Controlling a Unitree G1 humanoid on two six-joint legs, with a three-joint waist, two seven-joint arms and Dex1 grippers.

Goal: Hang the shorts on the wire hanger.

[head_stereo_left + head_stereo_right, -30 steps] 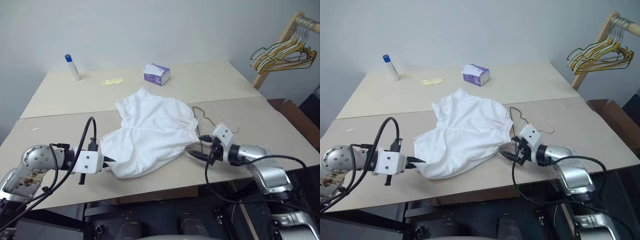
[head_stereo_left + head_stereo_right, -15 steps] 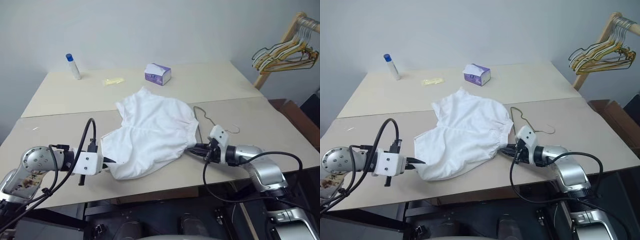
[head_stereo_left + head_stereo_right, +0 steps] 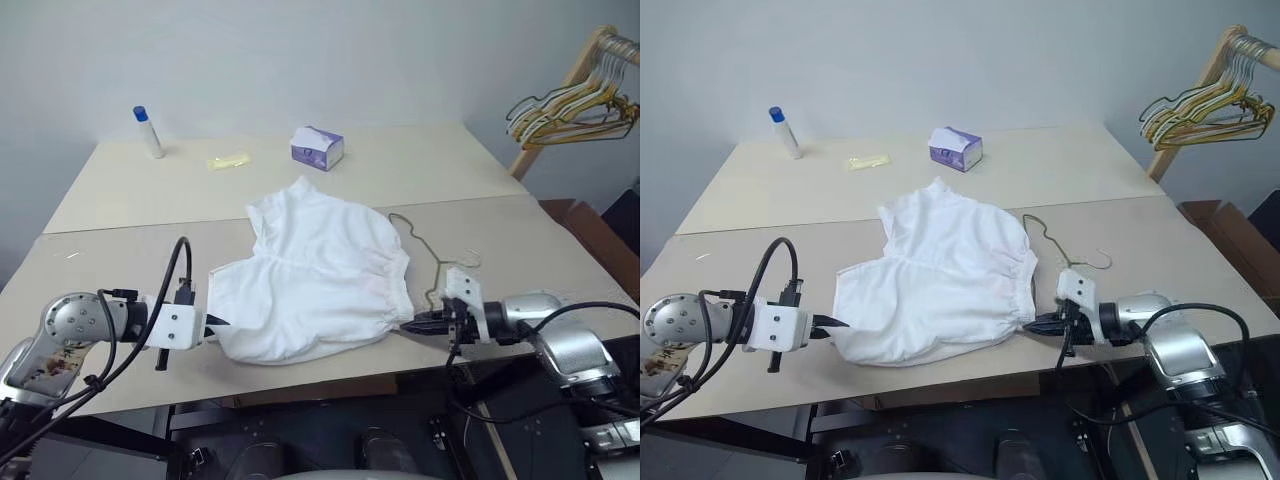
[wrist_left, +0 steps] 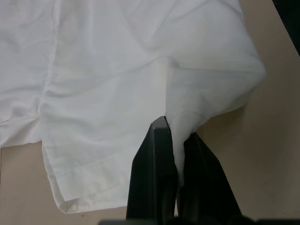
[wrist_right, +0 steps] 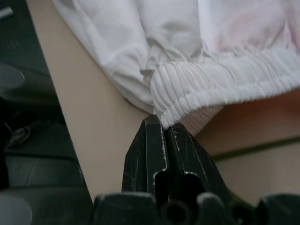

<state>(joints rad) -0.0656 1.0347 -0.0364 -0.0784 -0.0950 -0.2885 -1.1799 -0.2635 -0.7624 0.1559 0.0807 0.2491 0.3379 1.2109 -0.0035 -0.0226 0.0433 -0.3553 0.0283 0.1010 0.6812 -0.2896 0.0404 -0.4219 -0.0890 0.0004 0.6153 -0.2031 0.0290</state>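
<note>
- While spread flat on the table (image 3: 520, 235), the shorts (image 3: 320, 275) are pinched at both ends.
- Left gripper (image 4: 174, 136) clamps a fold of the leg hem.
- Right gripper (image 5: 167, 129) clamps the elastic waistband.
- Wire hanger (image 3: 428, 262) lies just beside the shorts' waistband.

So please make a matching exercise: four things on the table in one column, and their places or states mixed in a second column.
Things:
1. shorts
2. wire hanger
3. purple tissue box
4. blue-capped bottle

Places or states:
A. far left corner of the table
B. gripped at both ends by the left pincer and right pincer
C. lying flat, right of the shorts
D. far side, near the middle

Pairs: 1-B, 2-C, 3-D, 4-A
</note>
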